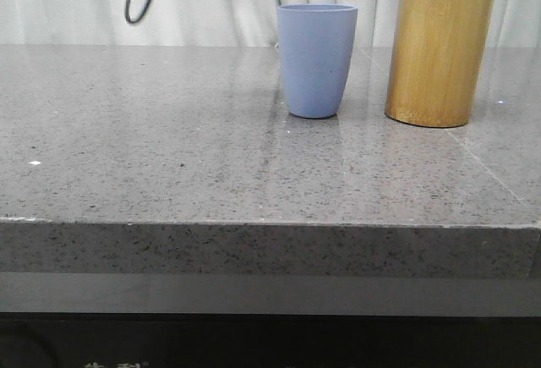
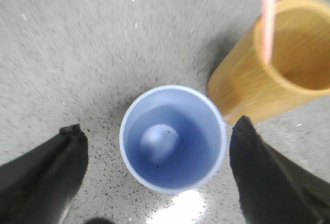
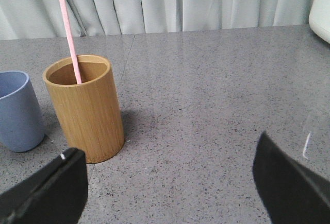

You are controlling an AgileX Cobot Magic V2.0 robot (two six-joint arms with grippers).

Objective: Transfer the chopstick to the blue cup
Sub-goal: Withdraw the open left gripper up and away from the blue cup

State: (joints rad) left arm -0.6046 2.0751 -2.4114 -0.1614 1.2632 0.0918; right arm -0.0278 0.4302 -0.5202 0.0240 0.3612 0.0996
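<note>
Nearest the front camera, the grey speckled tabletop (image 1: 169, 173) is seen, big and flat. Two holders are stood on it toward the far side, close together but not touching. The bigger one is the tall bamboo holder (image 1: 439, 51). The smaller one is the blue cup (image 1: 316, 59), and nothing is seen inside it from above.

The left pincer (image 2: 160, 175) is held right over the blue cup, with its black fingers (image 2: 44, 170) spread wide on both sides of the rim. Nothing is held in it. The right pincer (image 3: 170, 183) is held low, near the bamboo holder, with its fingers also spread wide and nothing gripped.

The smallest thing is the chopstick (image 3: 68, 36). It is thin and pink. It is stood inside the bamboo holder, leaning, with its top poking out above the rim.

The job looks not yet begun. To do the next step well, the chopstick should be pinched near its top, where it is free of the holder. It should be lifted straight up until its bottom is out, so the holder is not tipped. Then it should be lowered gently into the blue cup.
</note>
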